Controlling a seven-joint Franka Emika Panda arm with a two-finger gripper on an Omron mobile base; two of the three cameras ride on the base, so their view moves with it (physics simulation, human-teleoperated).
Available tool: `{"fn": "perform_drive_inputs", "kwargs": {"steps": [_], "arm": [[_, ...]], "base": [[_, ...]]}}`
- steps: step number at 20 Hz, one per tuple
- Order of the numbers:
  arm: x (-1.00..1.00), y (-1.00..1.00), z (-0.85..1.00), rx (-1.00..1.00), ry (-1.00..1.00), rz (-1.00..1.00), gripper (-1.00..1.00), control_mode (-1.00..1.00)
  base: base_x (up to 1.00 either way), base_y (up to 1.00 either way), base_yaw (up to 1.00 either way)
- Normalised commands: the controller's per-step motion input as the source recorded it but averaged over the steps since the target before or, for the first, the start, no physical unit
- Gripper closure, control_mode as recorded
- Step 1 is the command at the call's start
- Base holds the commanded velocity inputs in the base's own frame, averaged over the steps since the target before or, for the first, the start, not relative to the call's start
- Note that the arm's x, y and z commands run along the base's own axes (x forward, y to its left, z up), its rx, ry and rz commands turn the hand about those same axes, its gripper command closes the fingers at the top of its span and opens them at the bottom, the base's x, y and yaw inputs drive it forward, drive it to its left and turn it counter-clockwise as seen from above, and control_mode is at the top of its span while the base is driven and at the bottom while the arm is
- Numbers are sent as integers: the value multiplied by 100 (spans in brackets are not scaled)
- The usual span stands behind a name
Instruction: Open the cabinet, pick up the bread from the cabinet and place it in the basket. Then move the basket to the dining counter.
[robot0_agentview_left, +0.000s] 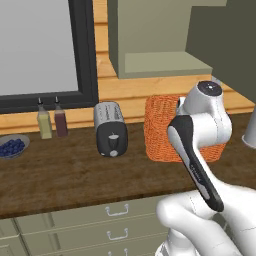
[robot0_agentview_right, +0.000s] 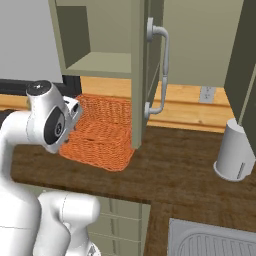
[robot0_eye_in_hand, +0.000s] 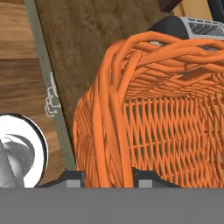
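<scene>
Pincer (robot0_eye_in_hand: 107, 175) clamps basket (robot0_eye_in_hand: 175, 109) rim wall between its tips; basket body extends toward 2 o'clock, hand view.

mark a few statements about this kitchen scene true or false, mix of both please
1. The cabinet door stands open. True.
2. The basket sits on the shelf inside the cabinet. False: it stands on the worktop below it.
3. The gripper has its fingers on either side of the basket's wall. True, in the hand view.
4. The toaster stands to the right of the basket in the left base view. False: it stands to its left.
5. Two bottles stand left of the toaster. True.
6. The bowl at the far left holds oranges. False: its contents are small and dark blue.
</scene>
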Motion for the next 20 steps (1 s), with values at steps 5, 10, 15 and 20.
{"fn": "perform_drive_inputs", "kwargs": {"steps": [5, 10, 15, 20], "arm": [[-60, 18, 44, 0, 5, 7, 100, -100], [-56, 2, 11, -6, 2, -1, 100, -100], [-29, 0, 34, -3, -8, 0, 100, -100], [-12, 0, 0, 0, 0, 0, 100, -100]], "base": [[0, 0, 0], [0, 0, 0], [0, 0, 0], [0, 0, 0]]}}
